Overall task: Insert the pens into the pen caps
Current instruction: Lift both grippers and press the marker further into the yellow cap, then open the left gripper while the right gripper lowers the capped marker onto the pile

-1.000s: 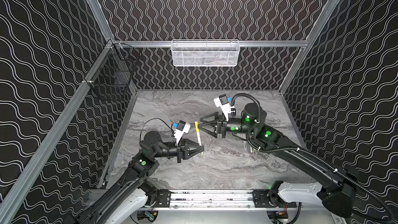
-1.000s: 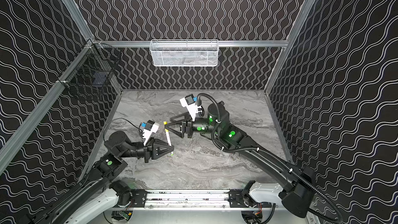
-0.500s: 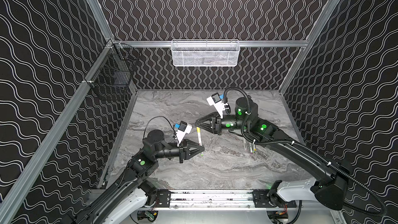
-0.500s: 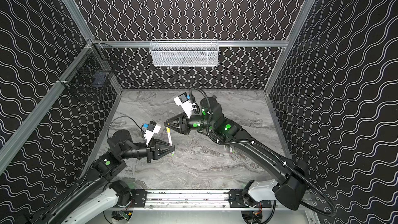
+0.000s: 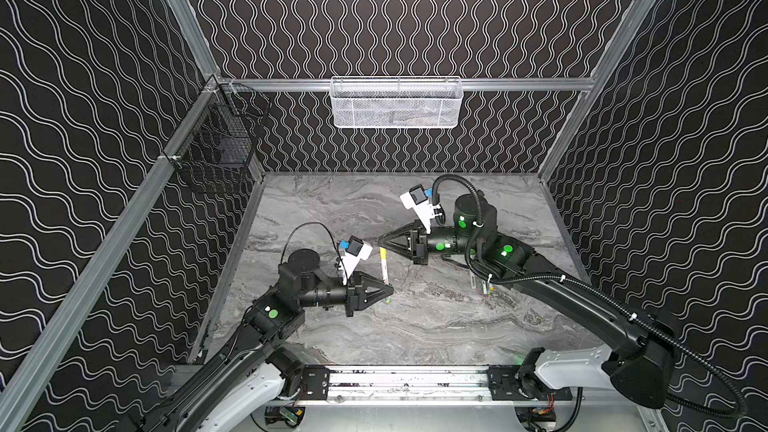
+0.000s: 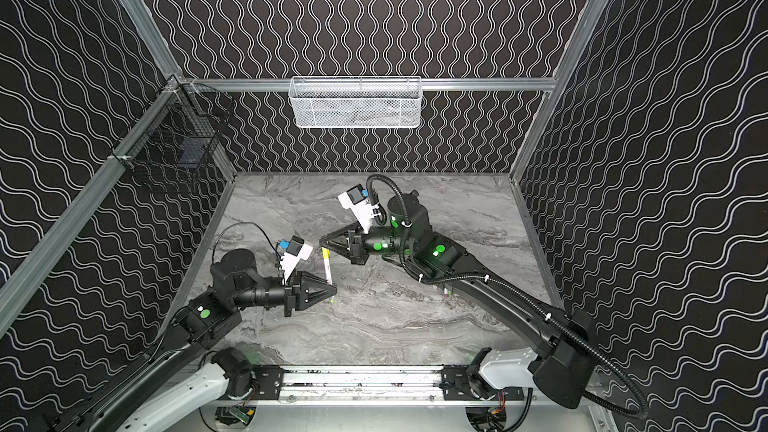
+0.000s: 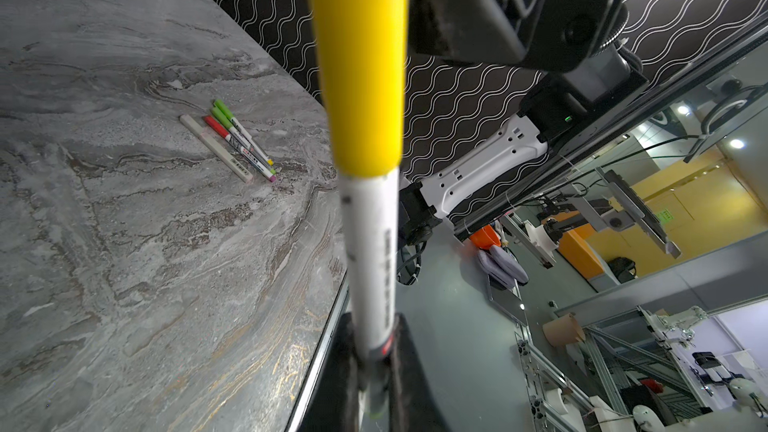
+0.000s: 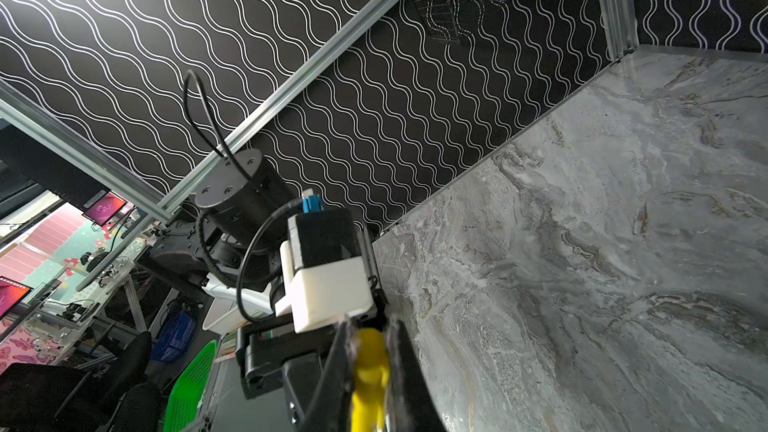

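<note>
One pen point(image 5: 385, 274) point(image 6: 328, 276), a white barrel with dark print, stands slanted above the table. Its yellow pen cap point(image 7: 359, 56) point(image 8: 370, 367) sits on the upper end. My left gripper point(image 5: 390, 290) point(image 6: 333, 290) point(image 7: 376, 326) is shut on the barrel's lower end. My right gripper point(image 5: 380, 241) point(image 6: 322, 240) point(image 8: 370, 338) comes from the right and is shut on the yellow cap. Several other pens point(image 7: 226, 141) lie side by side on the table with green, red and pale caps on them. In both top views they lie partly under the right arm point(image 5: 482, 286) point(image 6: 446, 292).
A marble-patterned table point(image 5: 415, 326) is enclosed by dark wavy-patterned walls. A white mesh basket point(image 5: 397, 103) hangs on the back rail and a black wire basket point(image 5: 216, 151) on the left wall. A metal rail point(image 5: 407, 380) runs along the front edge.
My right gripper was open beside the pen's yellow end; it has moved in a little and closed on the cap. The left gripper stays shut on the barrel.
</note>
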